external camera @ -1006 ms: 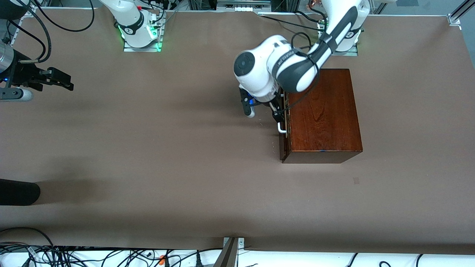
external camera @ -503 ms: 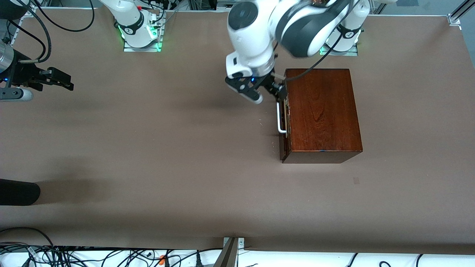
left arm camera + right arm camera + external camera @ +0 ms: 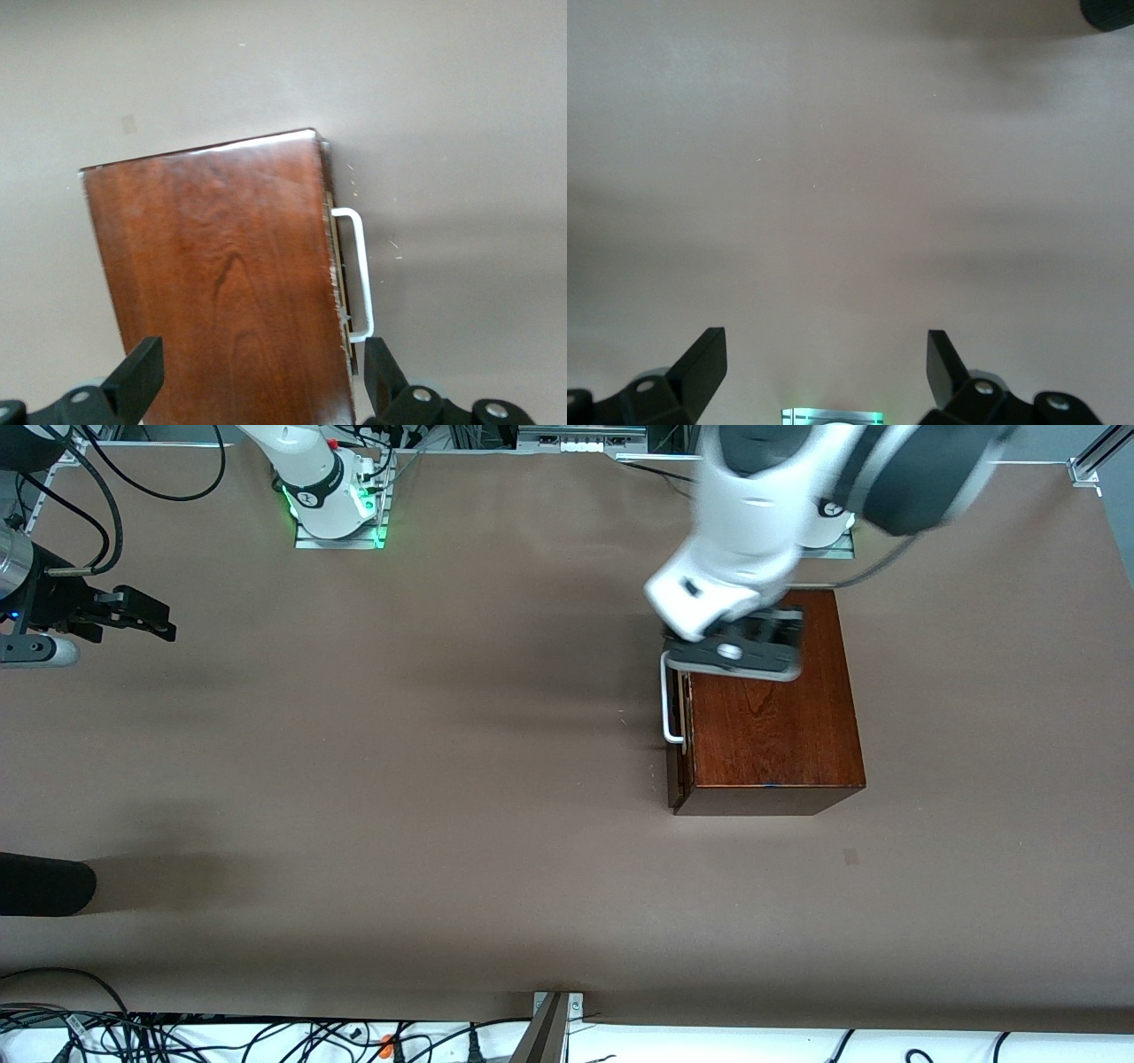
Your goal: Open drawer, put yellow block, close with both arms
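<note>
Toward the right arm's end of the tabletop (image 3: 425, 797), the right pincer (image 3: 165, 622) up in the air over bare brown surface, on an arm that waits; in the right wrist view, the same right pincer (image 3: 819, 359) spread wide, with nothing between the two black fingers (image 3: 702, 361), only plain tabletop under them. Lower at that same edge of the front view, a dark rounded thing (image 3: 44, 884), cut off by the edge, not possible to tell what. Near the top of the front view, the green-lit base (image 3: 338, 506) of the right arm.

Toward the left arm's end, the dark-brown wooden box (image 3: 772, 717) resting flat on the tabletop; over the part of its top farthest from the front camera, the left pincer (image 3: 737, 652), not touching the wood as far as visible. In the left wrist view, the left pincer (image 3: 257, 382) also spread wide and holding nothing, with the box top directly under the gap. The drawer (image 3: 679, 722) pushed in, its dark front against the face of the box turned toward the right arm's end; only a thin seam visible; fully flush or not, cannot tell. On that front, the white loop handle (image 3: 666, 701) standing out toward the right arm's end, free of both pincers.
</note>
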